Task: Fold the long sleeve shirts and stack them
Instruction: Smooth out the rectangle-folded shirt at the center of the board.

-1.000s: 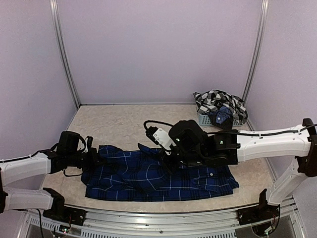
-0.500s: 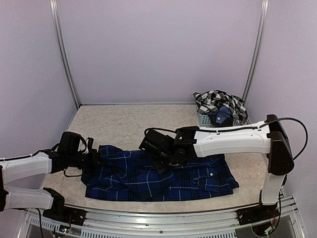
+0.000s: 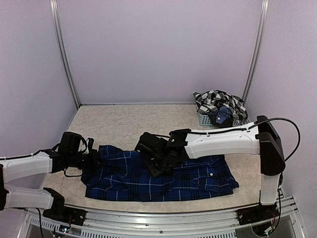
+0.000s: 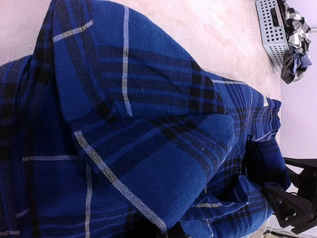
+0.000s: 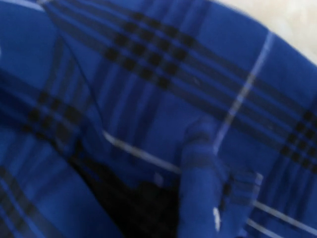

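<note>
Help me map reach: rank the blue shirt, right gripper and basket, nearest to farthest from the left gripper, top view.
1. Blue shirt: at the left gripper, left side.
2. Right gripper: mid-table, over the shirt.
3. Basket: far right corner.

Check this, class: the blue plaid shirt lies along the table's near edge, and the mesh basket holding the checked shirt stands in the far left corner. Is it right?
No. In the top external view the mesh basket with the checked shirt stands in the far right corner. The blue plaid shirt does lie along the table's near edge.
</note>
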### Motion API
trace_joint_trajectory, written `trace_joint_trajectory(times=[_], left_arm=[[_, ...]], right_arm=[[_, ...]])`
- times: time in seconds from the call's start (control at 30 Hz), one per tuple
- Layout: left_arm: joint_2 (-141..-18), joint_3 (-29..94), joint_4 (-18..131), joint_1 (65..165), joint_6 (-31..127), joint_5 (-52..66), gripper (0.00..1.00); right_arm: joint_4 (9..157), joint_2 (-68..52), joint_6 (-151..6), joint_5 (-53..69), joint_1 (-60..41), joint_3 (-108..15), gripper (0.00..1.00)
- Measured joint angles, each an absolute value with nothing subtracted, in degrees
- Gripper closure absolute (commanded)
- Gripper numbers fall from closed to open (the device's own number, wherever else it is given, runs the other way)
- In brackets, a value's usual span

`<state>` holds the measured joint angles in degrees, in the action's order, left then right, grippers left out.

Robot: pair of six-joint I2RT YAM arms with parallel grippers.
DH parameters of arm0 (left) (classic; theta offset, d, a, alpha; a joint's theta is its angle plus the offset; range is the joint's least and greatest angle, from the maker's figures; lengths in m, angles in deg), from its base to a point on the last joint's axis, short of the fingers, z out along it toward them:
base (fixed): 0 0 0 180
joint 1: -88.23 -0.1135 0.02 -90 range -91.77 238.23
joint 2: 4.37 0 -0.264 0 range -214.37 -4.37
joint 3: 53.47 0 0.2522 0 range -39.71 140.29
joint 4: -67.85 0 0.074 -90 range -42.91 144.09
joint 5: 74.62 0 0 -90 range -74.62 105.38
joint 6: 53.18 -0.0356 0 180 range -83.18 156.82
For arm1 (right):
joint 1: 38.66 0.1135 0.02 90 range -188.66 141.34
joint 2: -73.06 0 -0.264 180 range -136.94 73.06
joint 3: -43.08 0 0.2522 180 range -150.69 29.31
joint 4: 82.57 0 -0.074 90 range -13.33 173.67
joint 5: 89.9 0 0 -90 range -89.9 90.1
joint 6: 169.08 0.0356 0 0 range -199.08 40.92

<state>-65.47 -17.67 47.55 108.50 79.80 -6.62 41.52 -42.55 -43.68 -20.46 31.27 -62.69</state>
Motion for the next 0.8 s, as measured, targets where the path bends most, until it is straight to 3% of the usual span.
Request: trace_joint_trajectory(times=[0.17,0.33,0.6,0.8], left_arm=[[-66.8,-17.1,47.5,108.5,79.0,-6.4,1.00],[-67.5,-17.0,47.5,108.5,78.7,-6.4,1.00],[-67.6,-16.9,47.5,108.5,78.5,-6.2,1.00],[-67.6,-16.9,47.6,108.5,78.3,-6.3,1.00]], right_arm=[[44.6,-34.0,-46.8,-16.8,29.5,-53.2,0.12],[48.1,-26.1,-51.2,-10.3,25.1,-47.3,0.08],[49.5,-31.3,-54.0,-5.2,21.7,-50.9,0.12],[48.8,-38.6,-53.9,-2.6,21.6,-57.3,0.29]])
